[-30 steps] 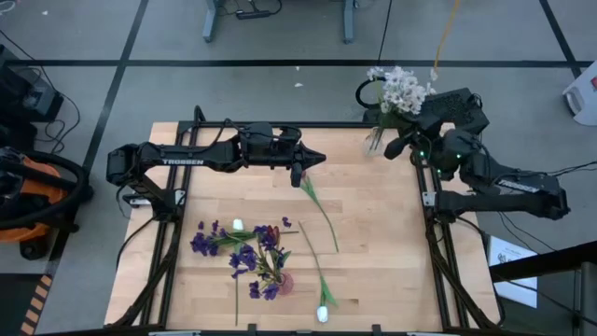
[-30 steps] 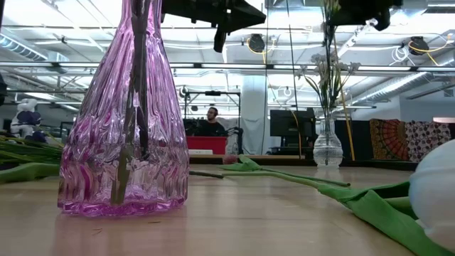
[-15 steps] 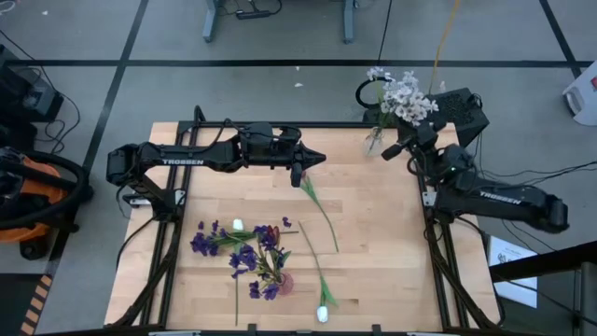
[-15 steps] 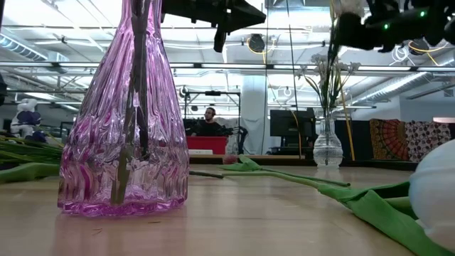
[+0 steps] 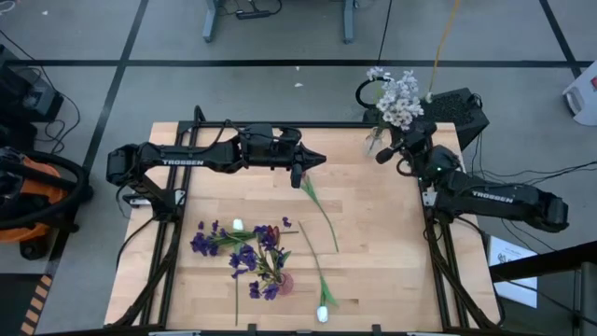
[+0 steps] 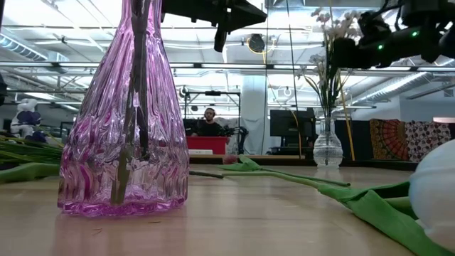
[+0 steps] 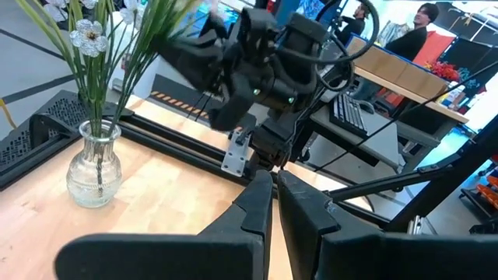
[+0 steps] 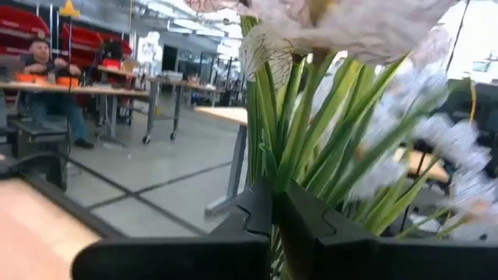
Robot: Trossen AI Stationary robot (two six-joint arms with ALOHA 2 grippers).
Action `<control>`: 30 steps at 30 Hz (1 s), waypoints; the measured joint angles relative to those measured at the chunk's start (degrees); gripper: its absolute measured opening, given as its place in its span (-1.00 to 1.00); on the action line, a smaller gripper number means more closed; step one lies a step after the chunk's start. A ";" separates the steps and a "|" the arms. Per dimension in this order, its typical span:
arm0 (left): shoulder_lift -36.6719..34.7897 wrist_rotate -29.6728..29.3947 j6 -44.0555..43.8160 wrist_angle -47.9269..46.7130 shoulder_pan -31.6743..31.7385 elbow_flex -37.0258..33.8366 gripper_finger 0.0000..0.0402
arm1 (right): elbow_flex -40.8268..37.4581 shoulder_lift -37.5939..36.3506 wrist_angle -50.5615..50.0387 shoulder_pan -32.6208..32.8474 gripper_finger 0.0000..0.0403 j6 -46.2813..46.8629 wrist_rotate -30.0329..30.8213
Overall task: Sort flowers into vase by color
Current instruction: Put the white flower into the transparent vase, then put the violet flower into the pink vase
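Purple flowers [image 5: 244, 250] are seen lying loose on the table [image 5: 373, 252]. A dark tulip [image 5: 298, 176] lies below the left gripper [image 5: 312, 160]. Beside the clear vase [image 5: 375, 140], the right gripper [image 5: 381, 155] is shut among white sprays [image 5: 399, 93]; tipping is risked.

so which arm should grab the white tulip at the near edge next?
Left, probably. Its pincer is shut above a dark red tulip, though. The right pincer is shut at the clear vase, farther from the white tulip.
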 joint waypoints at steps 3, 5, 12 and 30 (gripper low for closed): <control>0.00 0.00 0.00 0.01 -0.38 0.00 -0.85 | -0.07 2.82 -1.91 -0.60 -0.90 1.54 0.26; 0.00 0.00 0.00 0.02 -0.77 0.00 -0.85 | -0.10 4.53 -3.70 -1.09 -0.83 3.99 1.32; 0.02 0.00 0.00 0.01 -2.02 0.00 -0.85 | -0.10 6.31 -5.49 -1.27 -0.54 10.53 4.67; 0.02 4.56 -0.17 -5.28 -2.78 0.00 -0.85 | 16.03 -3.62 -43.97 7.39 -0.16 25.32 0.24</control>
